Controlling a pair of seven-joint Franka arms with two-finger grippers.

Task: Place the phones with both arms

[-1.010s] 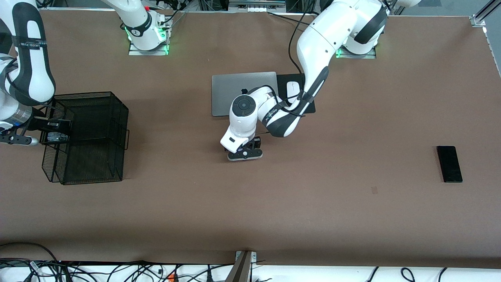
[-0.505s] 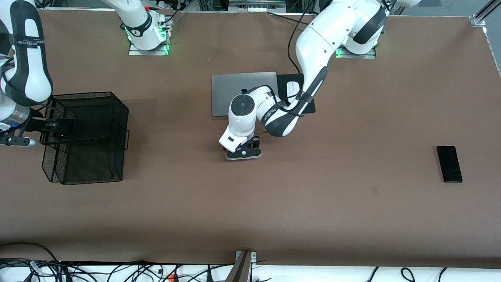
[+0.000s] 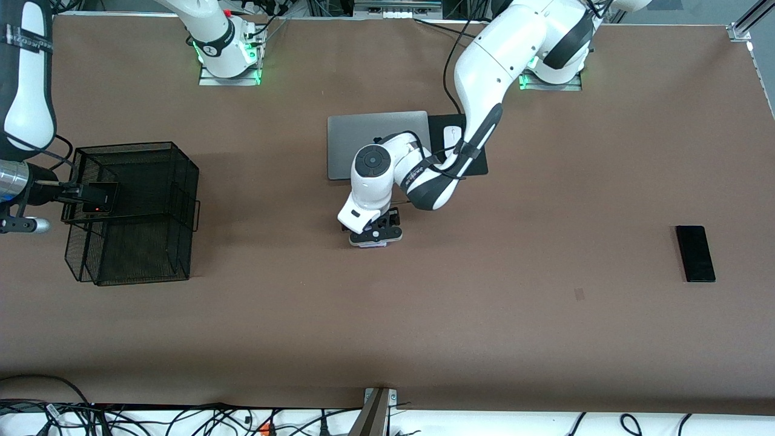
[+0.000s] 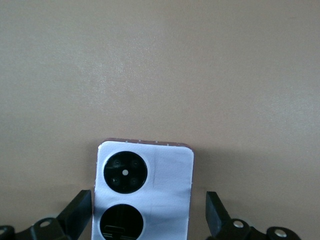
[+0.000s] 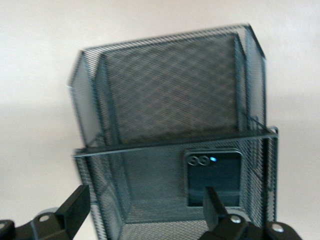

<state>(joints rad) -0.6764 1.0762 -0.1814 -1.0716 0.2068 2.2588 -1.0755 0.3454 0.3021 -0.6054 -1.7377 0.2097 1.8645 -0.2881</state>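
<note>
A lilac-white phone [image 4: 145, 192] with two black circles lies flat on the brown table. My left gripper [image 3: 375, 235] [image 4: 147, 200] hangs low over it, open, with one finger on each side of it. In the black mesh basket [image 3: 181, 181] [image 5: 170, 90] at the right arm's end lies a small black folded phone [image 3: 100, 198] [image 5: 213, 177]. My right gripper [image 3: 68, 194] [image 5: 145, 195] is at the basket's outer edge, open and holding nothing. A long black slab phone [image 3: 695, 253] lies alone toward the left arm's end.
A shut silver laptop [image 3: 363, 139] lies mid-table, farther from the front camera than the left gripper. Beside it sits a white mouse [image 3: 453, 138] on a black pad [image 3: 478, 165]. Loose cables run along the table's near edge.
My right gripper let the black folded phone go into the basket and drew back outward. My left gripper opened over the lilac-white phone and shifted slightly toward the right arm's end.
</note>
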